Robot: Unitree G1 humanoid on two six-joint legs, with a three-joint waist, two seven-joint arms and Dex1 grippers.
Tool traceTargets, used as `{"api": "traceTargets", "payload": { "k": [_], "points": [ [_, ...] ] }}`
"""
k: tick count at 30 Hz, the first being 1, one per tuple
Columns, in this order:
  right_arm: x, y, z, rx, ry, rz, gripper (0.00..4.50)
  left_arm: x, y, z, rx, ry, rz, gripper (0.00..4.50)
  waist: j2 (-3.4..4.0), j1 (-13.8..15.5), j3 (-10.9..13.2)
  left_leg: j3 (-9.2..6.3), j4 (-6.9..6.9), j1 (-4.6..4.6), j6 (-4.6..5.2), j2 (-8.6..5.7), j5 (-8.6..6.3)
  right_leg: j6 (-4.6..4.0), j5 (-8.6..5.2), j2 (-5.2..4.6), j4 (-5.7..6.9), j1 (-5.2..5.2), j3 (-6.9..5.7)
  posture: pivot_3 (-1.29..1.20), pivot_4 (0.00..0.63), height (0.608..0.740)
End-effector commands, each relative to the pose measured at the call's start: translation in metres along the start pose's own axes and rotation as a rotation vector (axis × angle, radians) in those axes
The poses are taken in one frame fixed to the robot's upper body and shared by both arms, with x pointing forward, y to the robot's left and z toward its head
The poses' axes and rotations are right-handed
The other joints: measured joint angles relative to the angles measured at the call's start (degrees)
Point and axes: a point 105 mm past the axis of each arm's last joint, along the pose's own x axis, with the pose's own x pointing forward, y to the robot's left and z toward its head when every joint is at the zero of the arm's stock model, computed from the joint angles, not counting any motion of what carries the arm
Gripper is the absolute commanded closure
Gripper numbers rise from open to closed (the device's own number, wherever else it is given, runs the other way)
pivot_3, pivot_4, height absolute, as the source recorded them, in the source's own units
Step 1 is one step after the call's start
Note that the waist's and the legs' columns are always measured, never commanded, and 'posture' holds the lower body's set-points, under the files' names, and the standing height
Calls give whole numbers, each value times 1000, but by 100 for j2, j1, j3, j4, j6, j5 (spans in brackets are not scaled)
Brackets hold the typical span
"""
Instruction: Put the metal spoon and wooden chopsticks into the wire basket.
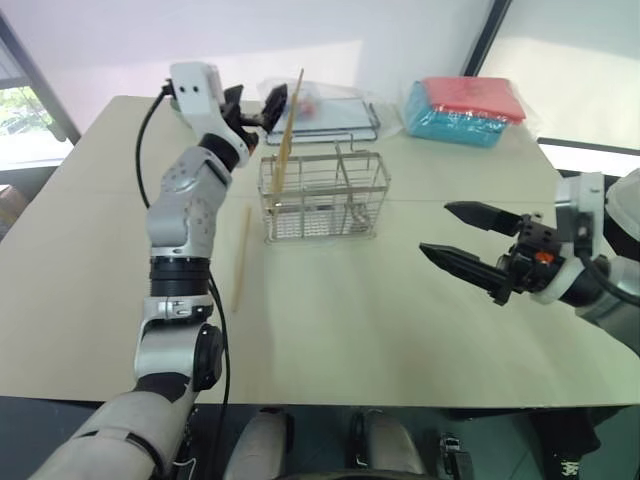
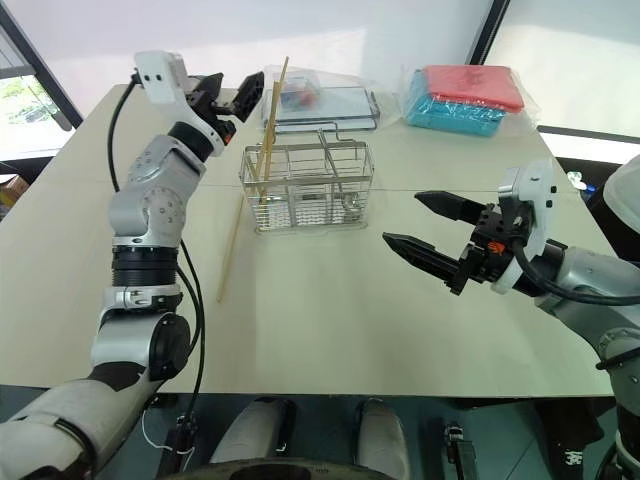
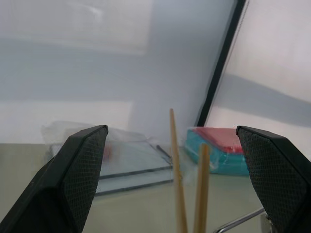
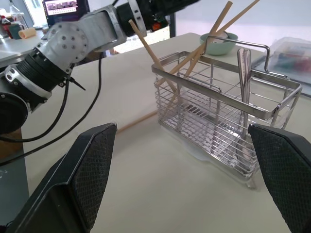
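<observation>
Beige surface [image 1: 380, 330] carries a basket [image 1: 322, 195] with chopsticks [image 1: 287, 125] leaning inside; left claw [image 1: 252, 104] and right claw [image 1: 458, 236] gape wide, empty.

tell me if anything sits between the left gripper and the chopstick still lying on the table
Nothing visible does. The left gripper hangs open above the wire basket; the last chopstick lies on bare table beside the basket's left side, with only the left arm's own forearm over that stretch.

A lab or office: a plain table [image 1: 400, 330], blank white walls, a computer monitor [image 4: 60, 7].
</observation>
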Motion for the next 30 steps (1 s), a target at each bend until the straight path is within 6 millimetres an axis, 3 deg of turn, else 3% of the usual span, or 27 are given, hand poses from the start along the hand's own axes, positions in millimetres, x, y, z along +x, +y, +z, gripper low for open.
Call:
{"api": "traceTargets", "payload": {
  "k": [1,10,13,19,25,30],
  "points": [
    [2,0,8,-27,-41,14,0,-3,-4,28,14,-71,-5,65,0,15,0,-1,1,0,0,-2,0,0,0,-1,0,2,0,0,150,667],
    [7,-2,6,-28,-43,27,0,-11,15,59,81,-79,39,65,1,-8,0,-3,-1,1,0,-2,0,0,0,2,1,-1,0,0,150,667],
    [8,-2,5,-31,-42,30,0,-11,22,61,98,-31,41,65,1,-3,0,-3,-1,1,0,-2,0,0,0,2,2,-1,0,0,150,667],
    [5,-1,7,-46,-37,33,0,-15,48,49,70,167,101,65,2,-7,1,-3,-1,1,0,-3,0,0,-1,2,2,0,0,0,150,667],
    [4,-2,5,-54,-29,24,0,-34,81,19,-16,526,300,65,1,-13,2,-4,-4,1,0,-3,0,1,-1,6,4,-4,-1,0,150,667],
    [8,1,2,-39,-34,34,0,-53,72,-16,-19,812,371,65,0,-7,2,-5,-5,2,-1,-4,0,2,-1,4,5,-2,-1,0,150,667]
  ]
}}
